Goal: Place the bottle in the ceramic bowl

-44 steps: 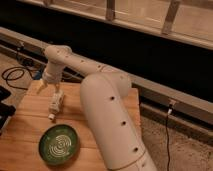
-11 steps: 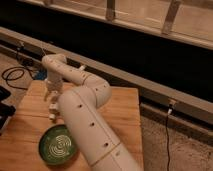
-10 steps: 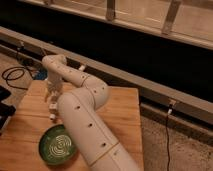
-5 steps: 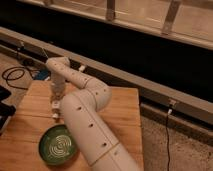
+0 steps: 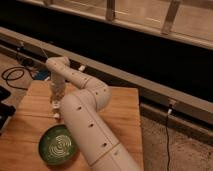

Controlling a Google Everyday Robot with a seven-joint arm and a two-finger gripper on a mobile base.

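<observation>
Camera view: tool (image 5: 54, 106) low at left of tabletop (image 5: 125, 107), pressed together, apparently pinching bottle (image 5: 56, 115) for lift; green bowl (image 5: 57, 145) nearer, apart, empty for drop-in.

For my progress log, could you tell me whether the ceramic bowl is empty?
Empty: the ceramic bowl shows only its pale rings. The bottle is outside it on the table, at the shut claw.

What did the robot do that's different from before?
The arm bent in, its elbow swinging left over the wooden table. The hand closed shut, apparently on the bottle. The green bowl stayed put, and the bottle is not lifted off the table yet.
</observation>
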